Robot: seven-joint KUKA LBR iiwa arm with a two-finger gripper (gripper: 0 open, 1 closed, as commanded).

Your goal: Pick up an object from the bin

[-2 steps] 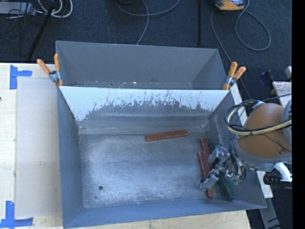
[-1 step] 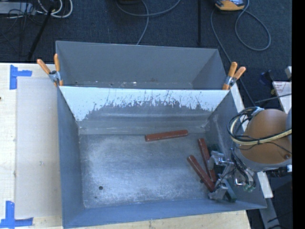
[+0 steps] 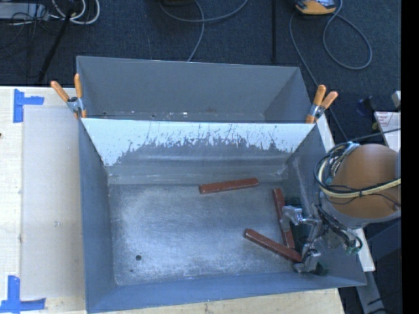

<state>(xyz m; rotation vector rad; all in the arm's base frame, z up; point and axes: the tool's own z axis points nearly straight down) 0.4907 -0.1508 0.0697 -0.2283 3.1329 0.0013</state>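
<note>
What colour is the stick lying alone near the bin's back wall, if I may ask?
The stick is reddish brown; camera view.

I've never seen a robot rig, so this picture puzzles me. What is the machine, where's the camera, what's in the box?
One camera looks down, slightly from the side, into a grey metal bin. On the right, the brown dome with cables is part of a robot arm. Its two-finger gripper sits open in the bin's near right corner. Three reddish-brown sticks lie on the floor: a back stick by the far wall, plus a right stick and a slanted stick beside the gripper. Nothing is clearly gripped.
</note>
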